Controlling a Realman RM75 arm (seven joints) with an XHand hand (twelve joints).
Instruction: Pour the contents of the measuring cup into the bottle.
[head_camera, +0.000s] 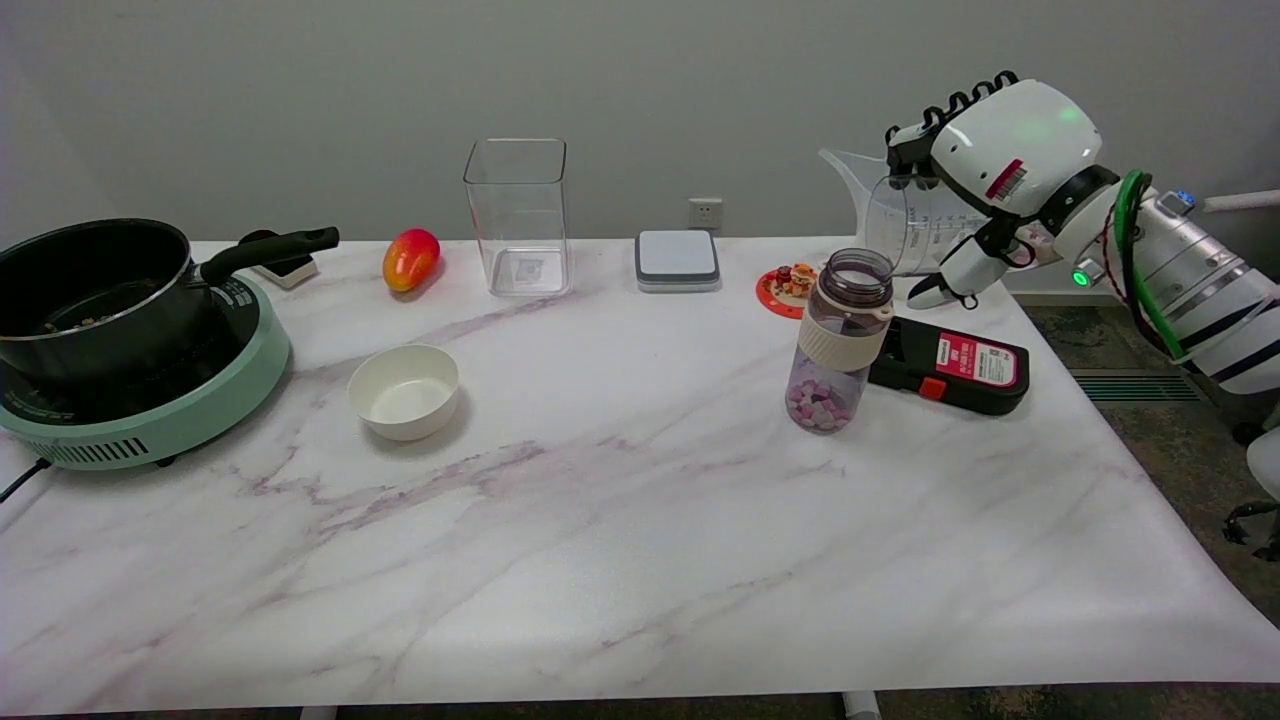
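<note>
A clear measuring cup (900, 215) hangs tipped on its side in the air at the table's far right, its spout pointing left. My right hand (985, 170) grips it from the right side, fingers wrapped around its handle. The cup has pink pieces in it. Below and to the left of it stands an open, purple-tinted bottle (840, 340) with a cream band; small pink and white pieces lie in its bottom. The cup's spout is above and slightly behind the bottle's mouth, apart from it.
A black device with a red label (950, 365) lies right of the bottle. A red coaster with small figures (785, 285), a grey scale (677, 258), a clear square container (517, 215), a mango (410, 258), a white bowl (404, 390) and a pot on a green cooker (120, 340) stand further left.
</note>
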